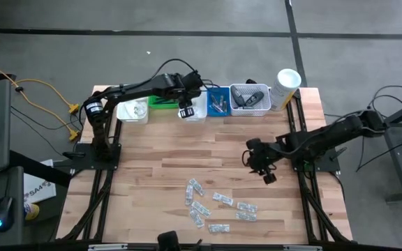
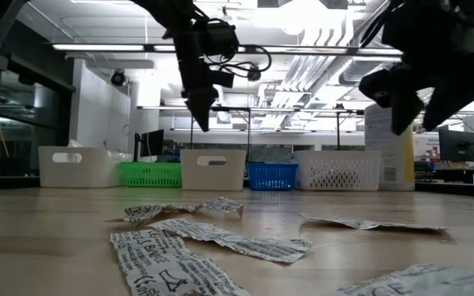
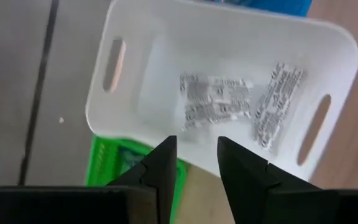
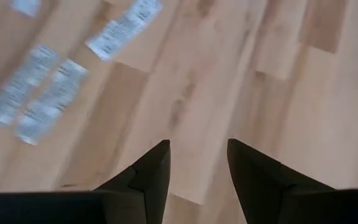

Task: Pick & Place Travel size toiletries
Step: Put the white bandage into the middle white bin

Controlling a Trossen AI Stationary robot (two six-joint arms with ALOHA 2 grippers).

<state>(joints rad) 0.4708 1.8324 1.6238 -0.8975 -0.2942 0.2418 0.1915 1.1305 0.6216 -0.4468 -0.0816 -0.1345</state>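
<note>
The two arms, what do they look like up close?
Both are dark, jointed and slim. The left arm has a silvery ring near its base and black cables looping above it. Each tool, left and right, ends in two black, wedge-shaped, pointed fingers.

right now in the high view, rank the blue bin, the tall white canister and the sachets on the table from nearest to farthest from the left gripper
Measured from the left gripper, which is over the white bin at the table's back edge:
1. Blue bin, just to its right in the row.
2. Tall white canister, at the back right corner.
3. Sachets, spread on the wood near the front edge.
</note>
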